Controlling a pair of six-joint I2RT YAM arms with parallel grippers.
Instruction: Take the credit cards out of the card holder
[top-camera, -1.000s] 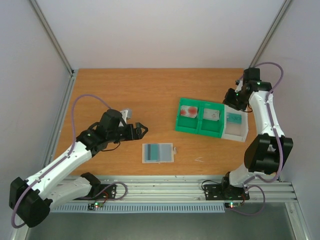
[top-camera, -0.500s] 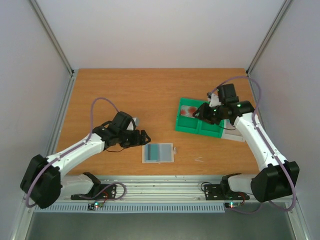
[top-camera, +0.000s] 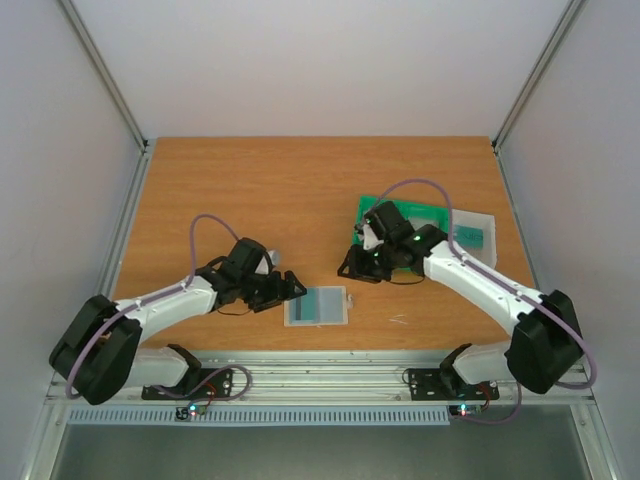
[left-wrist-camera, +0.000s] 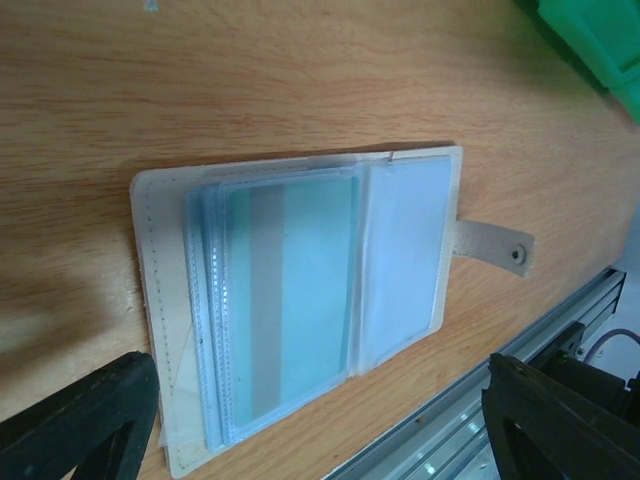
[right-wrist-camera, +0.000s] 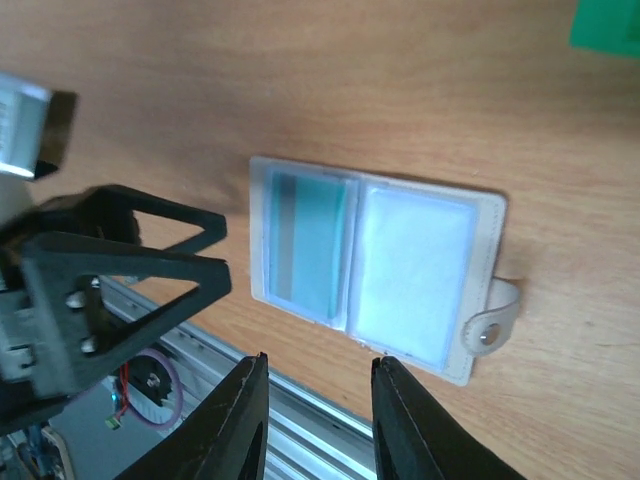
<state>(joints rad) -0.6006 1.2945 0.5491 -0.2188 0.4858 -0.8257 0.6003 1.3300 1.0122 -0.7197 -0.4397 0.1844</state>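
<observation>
The card holder (top-camera: 316, 306) lies open near the table's front edge. A teal card with a grey stripe (left-wrist-camera: 290, 290) sits in its left pocket. The right pocket (left-wrist-camera: 405, 260) looks pale and blank. The holder also shows in the right wrist view (right-wrist-camera: 375, 265), with its snap tab (right-wrist-camera: 492, 320) at the right. My left gripper (top-camera: 292, 288) is open and empty at the holder's left edge. It straddles the holder in the left wrist view (left-wrist-camera: 320, 425). My right gripper (top-camera: 352, 266) is open and empty, above and behind the holder (right-wrist-camera: 315, 405). Another teal card (top-camera: 470, 236) lies in the clear box.
A green compartment tray (top-camera: 428, 213) stands at the right, mostly hidden by my right arm. A clear plastic box (top-camera: 484, 222) stands beside it. The metal rail (top-camera: 330, 375) runs along the front edge, close to the holder. The two grippers are close together.
My right arm has swung from the clear box at the back right, over the green tray, down toward the holder. My left gripper has moved right to the holder's left edge.
</observation>
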